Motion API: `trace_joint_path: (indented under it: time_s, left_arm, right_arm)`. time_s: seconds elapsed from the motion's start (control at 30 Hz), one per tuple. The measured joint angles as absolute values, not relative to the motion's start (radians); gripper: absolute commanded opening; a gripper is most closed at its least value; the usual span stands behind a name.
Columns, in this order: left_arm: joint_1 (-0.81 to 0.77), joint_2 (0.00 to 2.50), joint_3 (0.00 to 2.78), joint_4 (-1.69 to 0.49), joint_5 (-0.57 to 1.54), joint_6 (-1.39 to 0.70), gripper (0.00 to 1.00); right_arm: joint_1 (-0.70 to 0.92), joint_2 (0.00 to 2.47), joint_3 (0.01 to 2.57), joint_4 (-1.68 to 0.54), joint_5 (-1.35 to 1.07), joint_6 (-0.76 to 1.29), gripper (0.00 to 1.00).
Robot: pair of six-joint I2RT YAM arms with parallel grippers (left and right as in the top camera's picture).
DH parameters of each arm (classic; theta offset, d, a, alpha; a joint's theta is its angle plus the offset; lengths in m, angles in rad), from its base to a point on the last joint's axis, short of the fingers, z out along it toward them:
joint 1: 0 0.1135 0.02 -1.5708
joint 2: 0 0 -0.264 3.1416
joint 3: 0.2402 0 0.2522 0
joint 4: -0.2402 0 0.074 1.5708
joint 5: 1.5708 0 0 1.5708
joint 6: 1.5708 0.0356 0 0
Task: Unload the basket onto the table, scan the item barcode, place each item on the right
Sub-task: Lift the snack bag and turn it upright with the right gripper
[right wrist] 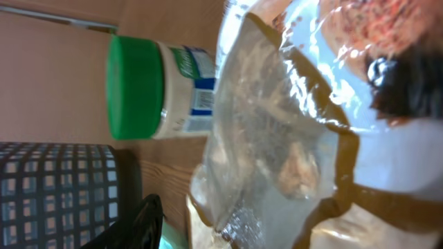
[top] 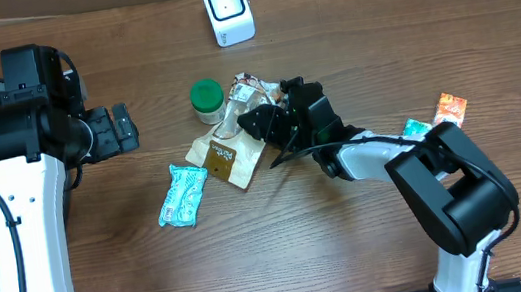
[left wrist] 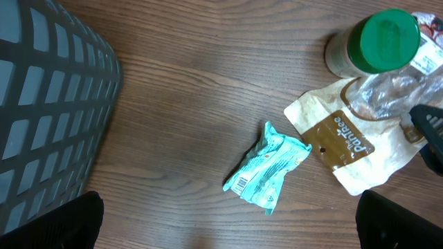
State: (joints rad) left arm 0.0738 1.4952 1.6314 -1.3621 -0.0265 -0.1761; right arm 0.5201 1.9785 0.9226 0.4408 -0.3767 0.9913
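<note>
Right fingers (top: 263,123) are at the pouch's clear window beside the green-lidded jar (top: 206,96), mid-frame, grip unclear; left fingers (top: 123,127) wide open.

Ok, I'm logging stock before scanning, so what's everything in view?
White rounded scanner: one, white, far table edge.
Green-lidded plastic jar: one, green and pale, centre.
Beige-and-brown paper pouch: one, with a clear window, beside the jar.
Teal foil snack packet: one, left of the pouch.
Small teal packet: one, right side.
Small orange packet: one, beside the small teal packet.
Dark grid-walled basket: one, grey, far left.
Wooden table: one, brown, under everything.
Left arm: one, white and black, left side, jaws open.
Right arm: one, black and white, jaws at the pouch, grip unclear.
</note>
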Motion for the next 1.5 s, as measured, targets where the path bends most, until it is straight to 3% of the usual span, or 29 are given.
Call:
trace_joint_path:
  time_s: [0.23, 0.33, 0.37, 0.6, 0.77, 0.93, 1.2, 1.33, 1.5]
  left_arm:
    - [0.074, 1.495, 1.631, -1.362, -0.027, -0.176, 1.00]
    - [0.074, 1.495, 1.631, -1.362, -0.027, -0.176, 1.00]
    - [0.074, 1.495, 1.631, -1.362, -0.026, -0.176, 1.00]
    - [0.074, 1.495, 1.631, -1.362, -0.027, -0.176, 1.00]
    - [0.074, 1.495, 1.631, -1.362, -0.026, -0.176, 1.00]
    - [0.074, 1.495, 1.631, -1.362, -0.027, -0.176, 0.99]
    - [0.074, 1.495, 1.631, -1.361, -0.027, -0.176, 0.99]
    - [0.074, 1.495, 1.631, -1.362, -0.026, -0.176, 1.00]
    - [0.074, 1.495, 1.631, -1.362, -0.027, -0.176, 1.00]
  right_arm:
    - [0.565, 2.101, 0.928, 0.584, -0.344, 1.016, 0.57]
    - [0.571, 2.107, 0.933, 0.589, -0.339, 1.025, 0.25]
    - [0.571, 2.109, 0.933, 0.584, -0.345, 1.020, 0.19]
    - [0.570, 2.115, 0.933, 0.583, -0.417, 1.027, 0.04]
    - [0.555, 2.112, 0.933, 0.551, -0.514, 1.011, 0.04]
    - [0.523, 1.995, 0.936, 0.306, -0.570, 0.911, 0.04]
    - [0.433, 1.638, 0.960, -0.196, -0.647, 0.515, 0.04]
    - [0.392, 1.519, 0.966, -0.341, -0.689, 0.355, 0.04]
    - [0.332, 1.398, 0.966, -0.363, -0.835, 0.206, 0.04]
